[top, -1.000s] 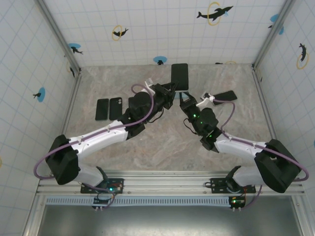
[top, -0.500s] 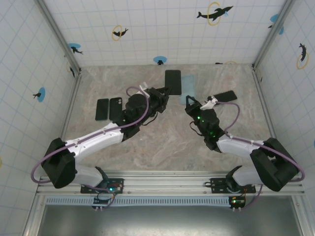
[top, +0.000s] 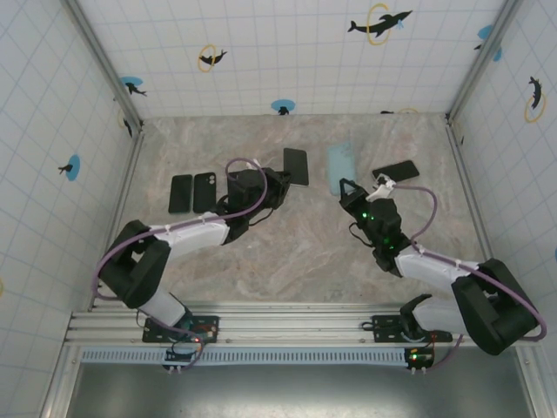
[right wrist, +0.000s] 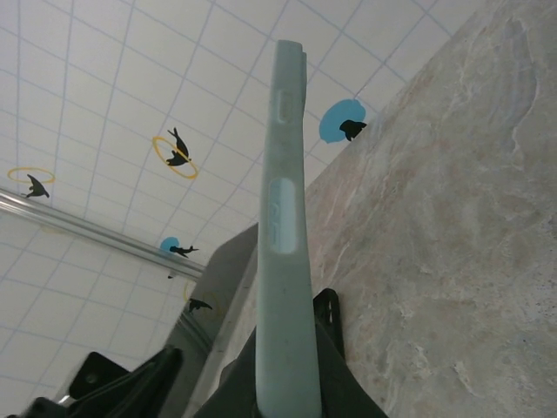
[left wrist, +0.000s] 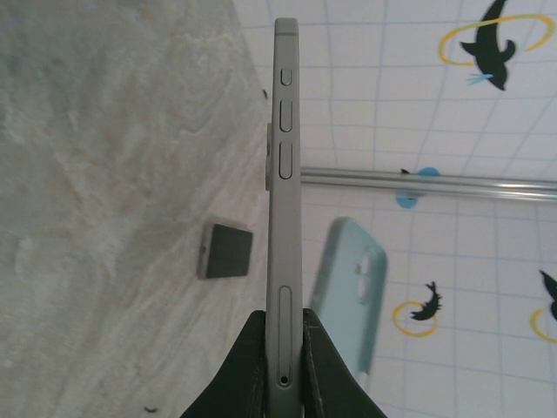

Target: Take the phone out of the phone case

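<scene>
Starting from the counter, we see the pale blue phone case and the dark phone apart over it, the case pinched edge-on by the right end effector, the phone by the left end effector. We judge extraction done; next we should lower each flat, well apart, loosening only once it rests there

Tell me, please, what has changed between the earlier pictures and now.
The left gripper drew the phone back and left; the right gripper carried the light blue case right, so they now stand apart. Both grips held; the three loose phones on the table stayed put.
</scene>
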You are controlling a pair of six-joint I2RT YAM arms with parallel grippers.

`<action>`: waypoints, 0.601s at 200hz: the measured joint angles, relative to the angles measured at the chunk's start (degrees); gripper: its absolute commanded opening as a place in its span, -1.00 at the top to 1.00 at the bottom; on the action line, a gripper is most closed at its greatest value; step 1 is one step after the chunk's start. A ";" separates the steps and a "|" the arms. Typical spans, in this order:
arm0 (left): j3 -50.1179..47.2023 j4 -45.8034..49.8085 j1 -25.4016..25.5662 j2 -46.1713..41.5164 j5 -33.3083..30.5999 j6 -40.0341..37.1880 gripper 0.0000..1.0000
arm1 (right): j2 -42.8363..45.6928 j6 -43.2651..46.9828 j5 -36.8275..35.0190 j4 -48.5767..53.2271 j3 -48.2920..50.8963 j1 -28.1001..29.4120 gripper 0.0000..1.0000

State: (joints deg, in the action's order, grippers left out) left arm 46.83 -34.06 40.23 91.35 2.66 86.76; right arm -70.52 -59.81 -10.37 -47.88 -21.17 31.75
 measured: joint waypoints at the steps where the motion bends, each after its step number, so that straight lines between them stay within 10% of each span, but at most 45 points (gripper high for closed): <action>1: -0.04 -0.13 -0.11 0.24 0.13 -0.09 1.00 | 0.04 0.00 0.07 0.00 0.04 -0.02 0.92; 120: -0.35 -14.14 -3.61 15.76 4.90 -4.44 1.00 | 2.69 0.04 3.21 0.17 3.56 -2.73 0.93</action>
State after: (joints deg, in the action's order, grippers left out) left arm 46.48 -48.21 36.62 107.11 7.55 82.32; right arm -67.83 -59.77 -7.16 -47.70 -17.61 29.02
